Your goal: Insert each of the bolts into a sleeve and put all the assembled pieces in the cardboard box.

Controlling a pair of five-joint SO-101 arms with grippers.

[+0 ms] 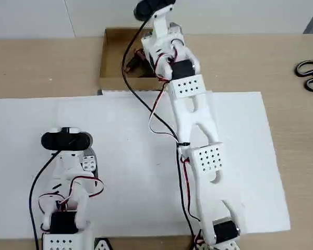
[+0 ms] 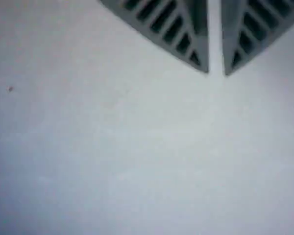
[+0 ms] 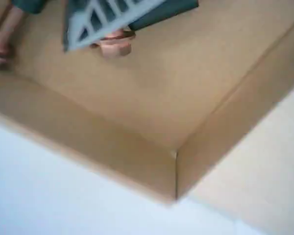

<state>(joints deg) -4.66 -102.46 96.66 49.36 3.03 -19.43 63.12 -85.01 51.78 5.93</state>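
**Right gripper inside the box by a piece; left gripper parked over the paper**

- Noted pale wooden table (image 1: 31,62) under the whole setup.
- Noted large white paper sheet (image 1: 125,156) across the near and middle part of it, far edge just beside the near wall of the box.
- Logged white right arm (image 1: 198,120) stretched from the near right edge diagonally toward the far centre, its end over the box.
- Logged white left arm (image 1: 68,172) folded at near left, above the paper, well apart from the box.
- Found shallow open brown cardboard box (image 1: 115,52) at far centre, slightly left, on bare table.
- Right gripper (image 3: 105,41): low inside the box, near its floor. One grey ribbed finger in view, by a dark sleeve and a small copper-coloured flanged piece (image 3: 115,45), not closed on them.
- Left gripper (image 2: 215,68): just above bare paper. Grey ribbed fingers (image 2: 181,34) drawn nearly together, a thin slit between them, nothing held.
- Spotted black-handled scissors (image 1: 310,75) at far right on the table, well apart from both arms.
- Spotted second copper-coloured piece (image 3: 1,49) on the box floor, near one wall, apart from the first one. Details too blurred to log.
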